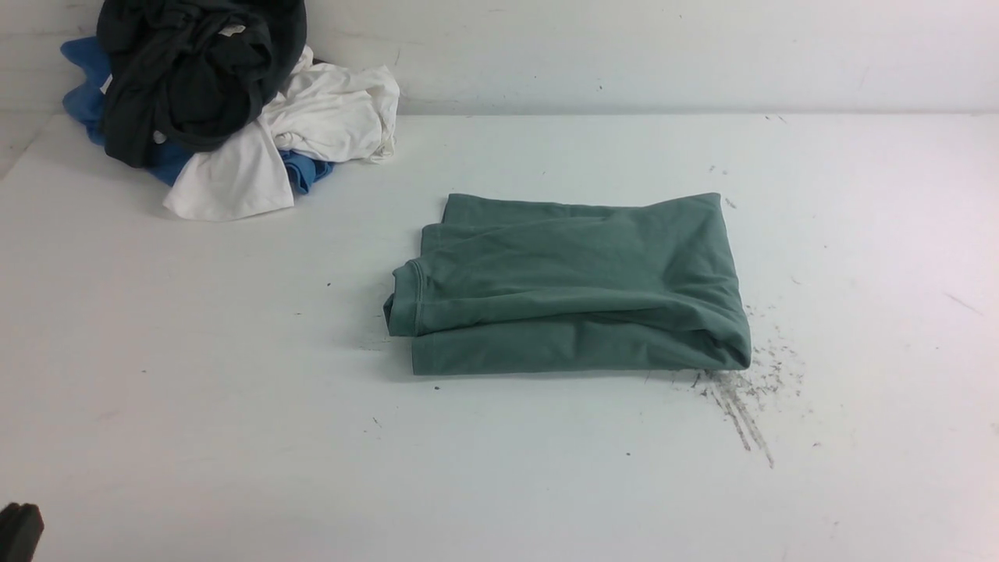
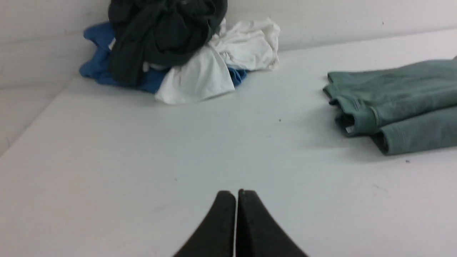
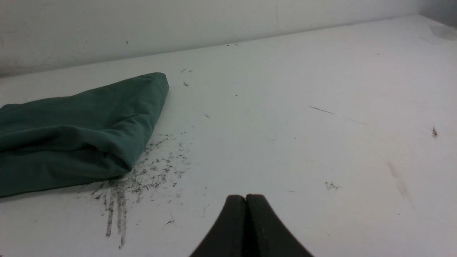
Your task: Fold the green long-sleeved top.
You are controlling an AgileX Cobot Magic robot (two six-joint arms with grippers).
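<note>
At the far left of my white table [image 1: 156, 390], a heap of clothes [image 1: 226, 101] sits against the wall: blackish garment on top, blue and white beneath, kept aside I judge as not part of this job. My left gripper [image 2: 236, 194] hangs near, jaws pressed together, empty. The green long-sleeved top [image 1: 570, 285] lies mid-table as a folded rectangle, apparently finished. My right gripper [image 3: 246, 198] is likewise closed, holding nothing. I see no containers.

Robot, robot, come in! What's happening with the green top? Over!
Left gripper shut, empty. Right gripper shut, empty. Green top folded on the table. Nothing in the way.
</note>
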